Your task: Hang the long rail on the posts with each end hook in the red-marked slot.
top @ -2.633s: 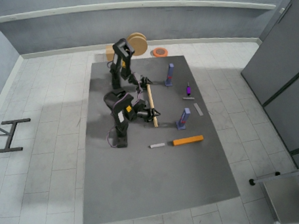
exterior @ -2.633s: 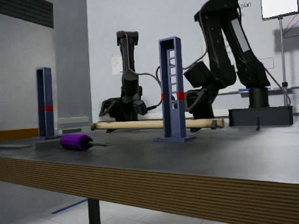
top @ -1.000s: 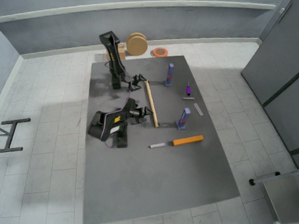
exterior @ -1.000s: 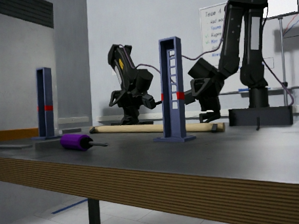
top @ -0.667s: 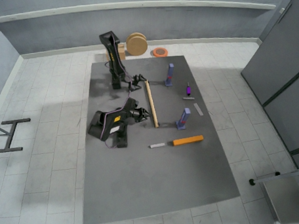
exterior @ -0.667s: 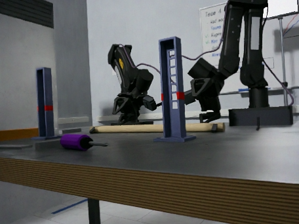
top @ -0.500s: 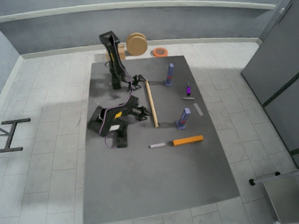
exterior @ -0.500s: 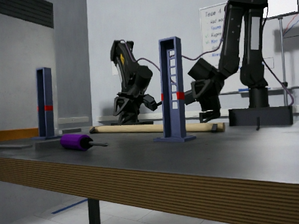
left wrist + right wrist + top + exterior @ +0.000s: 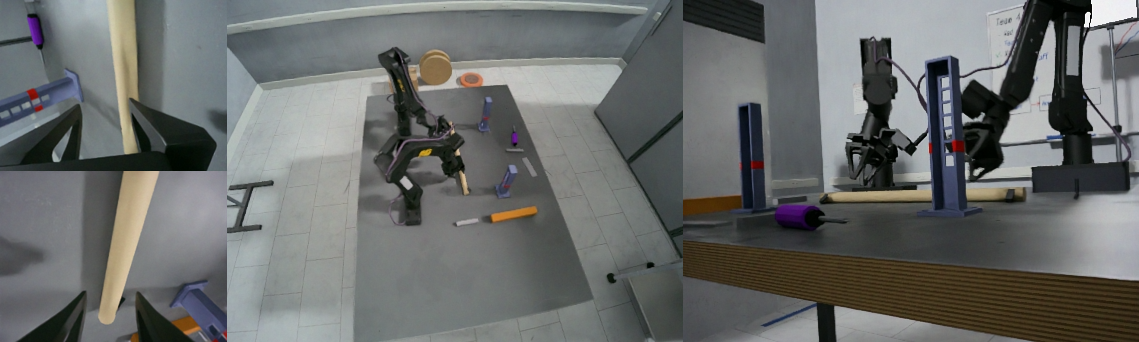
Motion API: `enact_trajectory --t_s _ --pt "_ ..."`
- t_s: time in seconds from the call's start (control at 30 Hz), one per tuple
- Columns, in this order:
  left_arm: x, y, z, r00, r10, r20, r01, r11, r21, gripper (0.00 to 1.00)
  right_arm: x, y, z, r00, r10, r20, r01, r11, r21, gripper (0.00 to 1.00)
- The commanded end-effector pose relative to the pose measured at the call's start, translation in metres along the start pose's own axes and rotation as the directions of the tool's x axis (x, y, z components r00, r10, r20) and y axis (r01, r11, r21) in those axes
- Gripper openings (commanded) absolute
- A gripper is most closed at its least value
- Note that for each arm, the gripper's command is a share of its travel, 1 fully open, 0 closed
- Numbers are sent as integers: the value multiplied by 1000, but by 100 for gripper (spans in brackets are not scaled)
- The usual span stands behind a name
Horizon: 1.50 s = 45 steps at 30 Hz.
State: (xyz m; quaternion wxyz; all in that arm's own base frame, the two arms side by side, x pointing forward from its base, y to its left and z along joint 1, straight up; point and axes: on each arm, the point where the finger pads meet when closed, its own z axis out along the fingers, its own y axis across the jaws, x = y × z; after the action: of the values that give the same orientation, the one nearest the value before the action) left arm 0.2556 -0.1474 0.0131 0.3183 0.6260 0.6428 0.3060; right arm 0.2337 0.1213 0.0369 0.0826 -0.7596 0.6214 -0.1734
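The long pale rail (image 9: 463, 185) (image 9: 903, 195) (image 9: 123, 57) (image 9: 127, 221) lies on the table, with small dark hooks near its ends in the exterior view. Two blue posts with red marks stand beyond it: one at the left arm's end (image 9: 485, 115) (image 9: 953, 185) (image 9: 57, 93), one at the right arm's end (image 9: 508, 179) (image 9: 758, 185) (image 9: 202, 308). My left gripper (image 9: 973, 175) (image 9: 104, 106) is part open above the rail, one fingertip overlapping the rail's edge in its wrist view. My right gripper (image 9: 861, 177) (image 9: 111, 296) is part open above the other end, the rail between its fingertips in view.
An orange bar (image 9: 513, 214) (image 9: 187, 325) and a pale stick (image 9: 467, 222) lie near the right arm's post. A purple screwdriver (image 9: 514, 138) (image 9: 798, 217) (image 9: 35, 30), a grey bar (image 9: 514, 150) and a flat strip (image 9: 529, 167) lie beyond the posts, near the table edge.
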Motion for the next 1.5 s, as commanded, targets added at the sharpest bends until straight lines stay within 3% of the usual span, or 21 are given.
enact_trajectory --t_s 0.0,0.27,0.33,0.63,0.83,0.9,1.13,1.47 --pt "-12 -6 17 999 52 -4 -50 972 230 48 -3 2 -3 998 -21 61 32 980 -196 48" --pt "-18 18 33 999 44 -6 -37 914 405 48 0 -17 -2 994 38 101 -4 949 -317 48" --pt "-18 18 33 999 44 -6 -37 914 405 48 0 -17 -2 994 38 101 -4 949 -317 48" --pt "-7 20 23 999 31 21 -37 745 666 48 9 -18 8 983 126 133 -54 893 -448 48" --pt "11 17 20 1000 5 1 -4 613 790 48 15 -25 14 982 146 121 -78 891 -448 48" --pt "11 17 20 1000 5 1 -4 613 790 48 15 -25 14 982 146 121 -78 891 -448 48" --pt "29 5 22 999 -11 -40 40 515 856 48 15 -26 13 981 150 121 -82 894 -440 48" --pt "28 -1 27 999 -13 -48 47 518 854 48 13 -18 13 981 149 122 -77 883 -463 48"
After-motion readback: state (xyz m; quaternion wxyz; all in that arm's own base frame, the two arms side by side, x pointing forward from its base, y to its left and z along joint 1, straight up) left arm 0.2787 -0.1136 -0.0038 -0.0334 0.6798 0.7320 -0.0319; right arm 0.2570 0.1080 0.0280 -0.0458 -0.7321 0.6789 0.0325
